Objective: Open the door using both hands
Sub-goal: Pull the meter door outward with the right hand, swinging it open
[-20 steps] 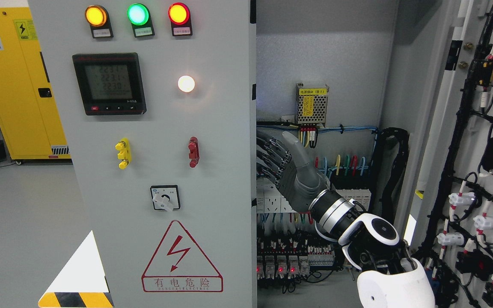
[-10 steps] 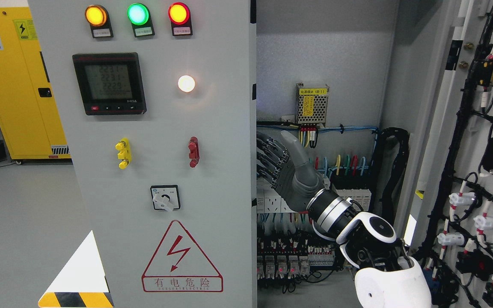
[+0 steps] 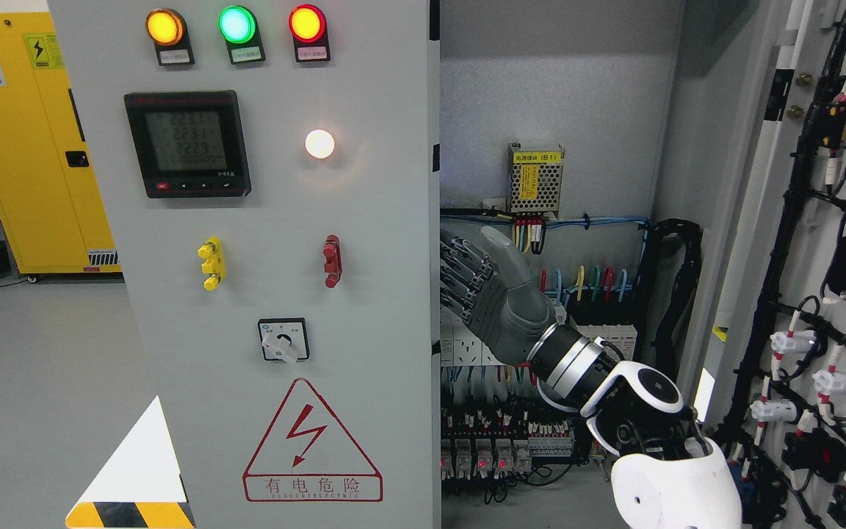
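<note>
My right hand (image 3: 478, 283) is reaching into the cabinet, fingers (image 3: 456, 268) stretched out straight and apart, holding nothing, tips right at the edge of the grey door (image 3: 276, 294) just left of them. Wiring and breakers (image 3: 496, 448) sit behind and below my wrist.

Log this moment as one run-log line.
phase: opening door | right hand: fingers at the free edge of the left door | right door: open | left hand: not in view
</note>
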